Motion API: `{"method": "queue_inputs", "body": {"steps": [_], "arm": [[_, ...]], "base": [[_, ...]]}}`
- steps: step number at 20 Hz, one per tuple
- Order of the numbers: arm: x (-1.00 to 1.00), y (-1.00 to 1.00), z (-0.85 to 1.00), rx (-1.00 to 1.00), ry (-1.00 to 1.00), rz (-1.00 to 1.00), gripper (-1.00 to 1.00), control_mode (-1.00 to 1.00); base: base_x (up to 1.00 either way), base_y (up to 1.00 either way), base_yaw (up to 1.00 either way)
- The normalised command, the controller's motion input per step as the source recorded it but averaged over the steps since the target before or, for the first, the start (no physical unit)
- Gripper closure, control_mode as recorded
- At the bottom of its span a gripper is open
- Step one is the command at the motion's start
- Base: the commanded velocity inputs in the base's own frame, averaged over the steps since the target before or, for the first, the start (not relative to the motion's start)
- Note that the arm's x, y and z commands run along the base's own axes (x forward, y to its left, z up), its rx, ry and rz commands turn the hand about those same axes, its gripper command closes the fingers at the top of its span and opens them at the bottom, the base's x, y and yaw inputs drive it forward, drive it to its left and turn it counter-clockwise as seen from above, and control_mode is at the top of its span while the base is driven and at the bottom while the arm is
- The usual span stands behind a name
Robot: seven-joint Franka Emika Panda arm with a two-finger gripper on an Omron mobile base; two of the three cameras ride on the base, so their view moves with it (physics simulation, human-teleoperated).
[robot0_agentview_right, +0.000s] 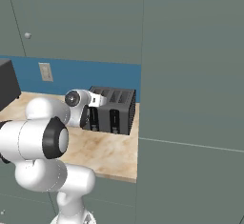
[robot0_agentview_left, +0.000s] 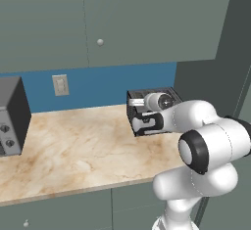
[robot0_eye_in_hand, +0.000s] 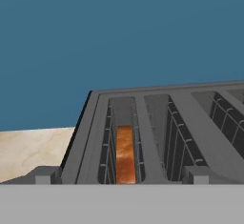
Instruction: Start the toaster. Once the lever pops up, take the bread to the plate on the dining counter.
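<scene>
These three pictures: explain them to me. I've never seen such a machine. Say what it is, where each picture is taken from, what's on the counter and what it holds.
All three are computer-rendered. The white jointed thing is a robot arm in a kitchen. Two cameras ride behind it, one to its left and one to its right, so they show one scene from two sides. The third sits on the hand and looks along it, down into the toaster's top.

On the marbled counter, against a blue wall, stands a dark grey toaster. The bread, an orange-brown slice, sits down in one slot. At the far left is a grey oven box with round knobs.

The pincer is at the toaster's front, open, holding nothing.
</scene>
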Motion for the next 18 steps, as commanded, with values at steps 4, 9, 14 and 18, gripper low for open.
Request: {"method": "queue_inputs", "body": {"steps": [4,9,14,18], "arm": [[0.0,0.0,0.0,0.0,0.0,0.0,-1.0,-1.0],[0.0,0.0,0.0,0.0,0.0,0.0,-1.0,-1.0],[0.0,0.0,0.0,0.0,0.0,0.0,-1.0,-1.0],[0.0,0.0,0.0,0.0,0.0,0.0,-1.0,-1.0]], "base": [[0.0,0.0,0.0],[0.0,0.0,0.0],[0.0,0.0,0.0],[0.0,0.0,0.0]]}}
